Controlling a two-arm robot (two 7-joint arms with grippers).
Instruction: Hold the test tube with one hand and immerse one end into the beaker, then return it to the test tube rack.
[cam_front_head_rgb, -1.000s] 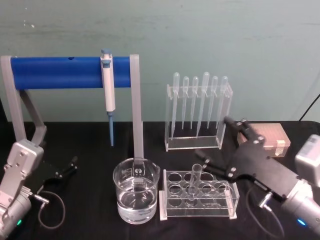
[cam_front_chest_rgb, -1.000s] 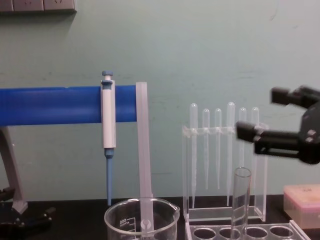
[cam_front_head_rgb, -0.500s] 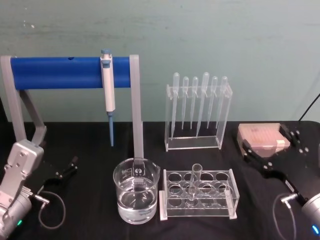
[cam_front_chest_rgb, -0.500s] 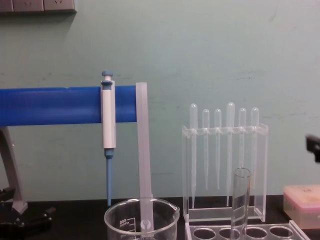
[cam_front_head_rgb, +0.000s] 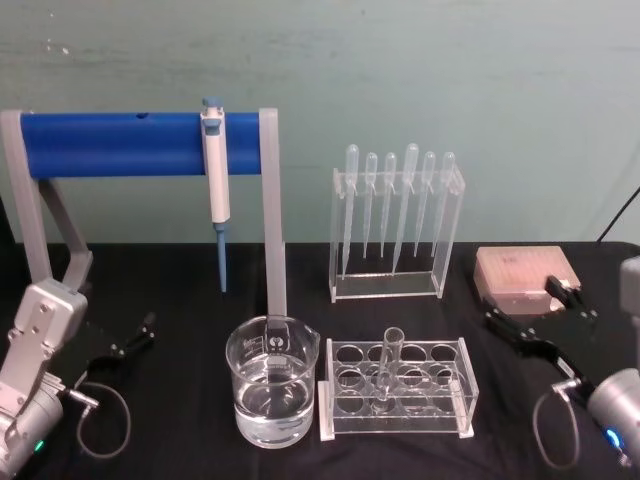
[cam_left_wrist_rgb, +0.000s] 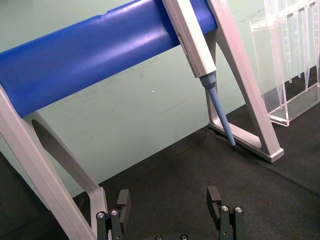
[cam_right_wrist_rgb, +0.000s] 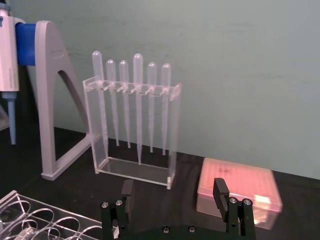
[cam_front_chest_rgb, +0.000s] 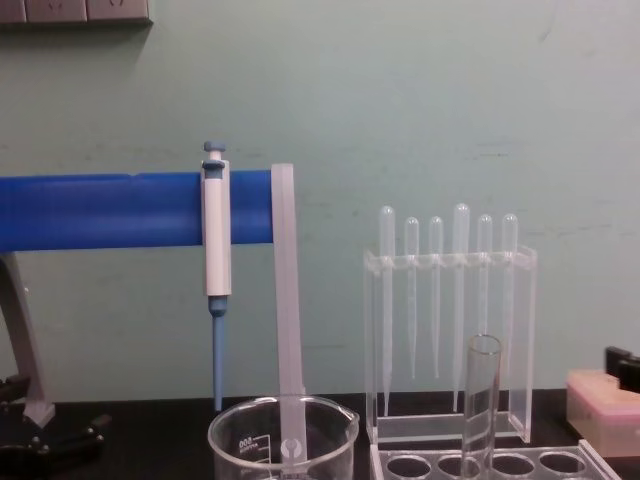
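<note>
Resting low at far left, left gripper (cam_front_head_rgb: 135, 338) has fingers spread, holding nothing. Beaker (cam_front_head_rgb: 272, 392) sits centre. Test tube (cam_front_head_rgb: 388, 366) stands upright in the rack (cam_front_head_rgb: 396, 390) beside it. Right gripper (cam_front_head_rgb: 533, 313) at far right, fingers wide apart, empty.

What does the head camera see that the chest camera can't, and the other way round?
Head view alone: water in the beaker, the whole rack, both grippers in full, the left gripper and the right gripper, low at the sides, open. Chest view alone: wall sockets up top, and the test tube side-on, upright. Both: tube standing in the rack, pipettes, pipettor on the blue stand, pink box.
</note>
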